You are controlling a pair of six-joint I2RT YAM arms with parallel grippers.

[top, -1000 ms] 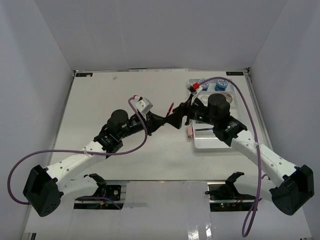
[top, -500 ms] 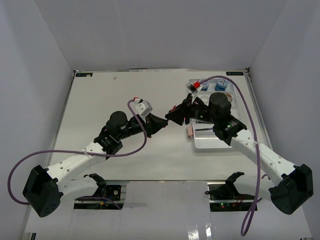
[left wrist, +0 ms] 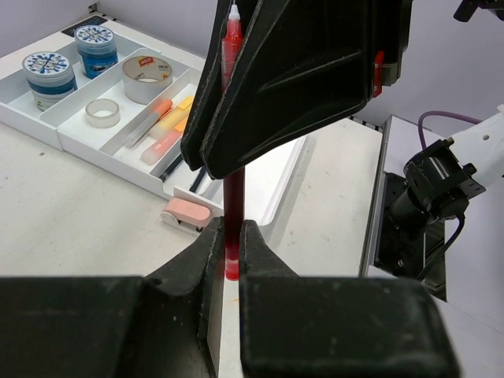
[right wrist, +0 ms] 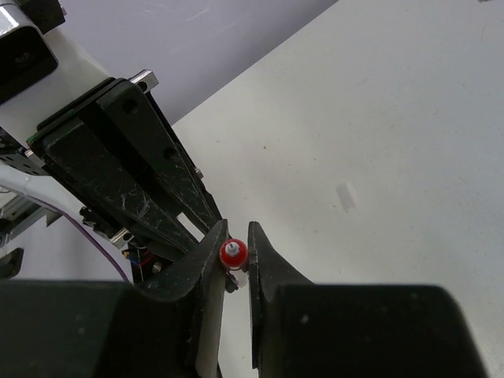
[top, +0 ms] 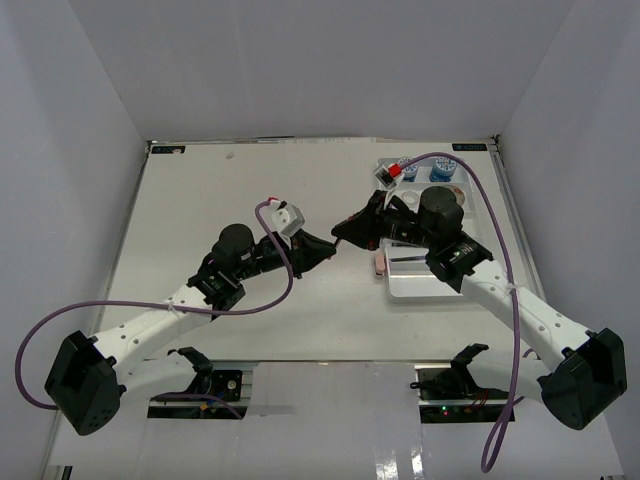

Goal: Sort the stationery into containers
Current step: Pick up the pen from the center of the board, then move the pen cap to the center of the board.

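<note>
A thin red pen [left wrist: 231, 197] is held in the air between both arms, above the table left of the tray. My left gripper [left wrist: 231, 228] is shut on its lower end. My right gripper [right wrist: 235, 236] is shut round its tip end [right wrist: 233, 253], facing the left one. In the top view the two grippers meet at mid-table, left [top: 322, 246] and right [top: 345, 231]. The white divided tray [left wrist: 110, 157] holds two blue-white tubs [left wrist: 49, 71], two tape rolls [left wrist: 147, 71], orange and yellow pieces [left wrist: 161, 110] and a black pen [left wrist: 175, 163].
A pink eraser-like piece [left wrist: 189, 211] lies on the table against the tray's near corner, also seen in the top view [top: 379, 263]. The tray [top: 420, 283] sits at the table's right side, close to the right wall. White walls enclose the table.
My right gripper's jaws have closed from wide open onto the pen's tip end. My left gripper has kept its grip on the pen throughout.
</note>
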